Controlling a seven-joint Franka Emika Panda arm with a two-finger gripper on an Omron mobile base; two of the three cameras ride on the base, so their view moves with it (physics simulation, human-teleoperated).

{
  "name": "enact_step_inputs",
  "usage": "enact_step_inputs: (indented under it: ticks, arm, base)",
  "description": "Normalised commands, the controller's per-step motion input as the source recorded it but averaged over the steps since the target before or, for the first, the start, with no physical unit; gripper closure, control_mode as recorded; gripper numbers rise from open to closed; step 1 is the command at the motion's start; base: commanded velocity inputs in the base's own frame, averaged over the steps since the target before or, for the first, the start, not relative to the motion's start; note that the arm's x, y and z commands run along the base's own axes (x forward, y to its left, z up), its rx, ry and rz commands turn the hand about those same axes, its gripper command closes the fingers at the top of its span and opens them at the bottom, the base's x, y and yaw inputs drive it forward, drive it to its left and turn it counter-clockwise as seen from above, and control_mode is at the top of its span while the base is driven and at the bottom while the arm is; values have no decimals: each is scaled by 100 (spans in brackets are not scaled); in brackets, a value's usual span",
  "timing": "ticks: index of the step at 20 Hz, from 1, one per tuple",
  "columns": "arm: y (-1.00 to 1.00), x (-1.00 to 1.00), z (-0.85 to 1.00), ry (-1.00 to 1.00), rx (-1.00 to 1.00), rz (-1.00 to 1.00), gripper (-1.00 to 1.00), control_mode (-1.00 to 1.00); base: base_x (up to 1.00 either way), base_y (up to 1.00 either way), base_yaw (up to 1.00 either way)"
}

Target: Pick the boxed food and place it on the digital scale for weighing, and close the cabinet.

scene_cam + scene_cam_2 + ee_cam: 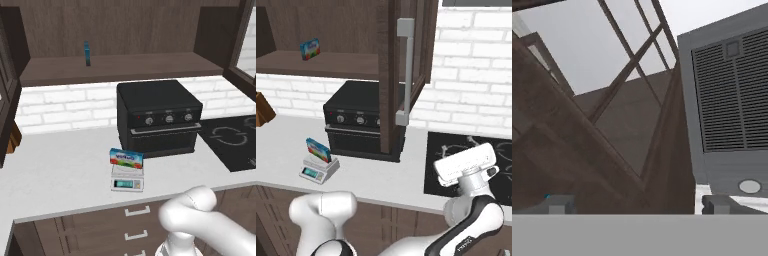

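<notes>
The two-finger dark gripper stands wide apart, grasping nothing, aimed up at the dark brown glass-panelled cabinet door. Left of the black countertop oven, the light blue boxed food rests on the white digital scale, long axis running along the oven's front.

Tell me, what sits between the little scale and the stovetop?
The black toaster oven stands between the digital scale and the cooktop, set further back, in the left base view.
</notes>
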Motion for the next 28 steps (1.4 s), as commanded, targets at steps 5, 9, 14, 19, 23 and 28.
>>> enact_step_inputs:
  ticks: [5, 9, 14, 19, 23, 28]
  arm:
    - [7, 26, 51, 0, -1, 1, -100, -100]
    - [17, 1, 73, 0, -1, 6, -100, -100]
    - [32, 0, 87, 0, 0, 9, -100, -100]
    - [94, 0, 77, -4, -5, 12, -100, -100]
    - [100, -1, 71, -15, -13, 15, -100, -100]
    - [100, -6, 59, -19, -19, 16, -100, -100]
  base:
    - [0, 0, 0]
    - [0, 0, 0]
    - [0, 0, 0]
    - [0, 0, 0]
    - [0, 0, 0]
    - [0, 0, 0]
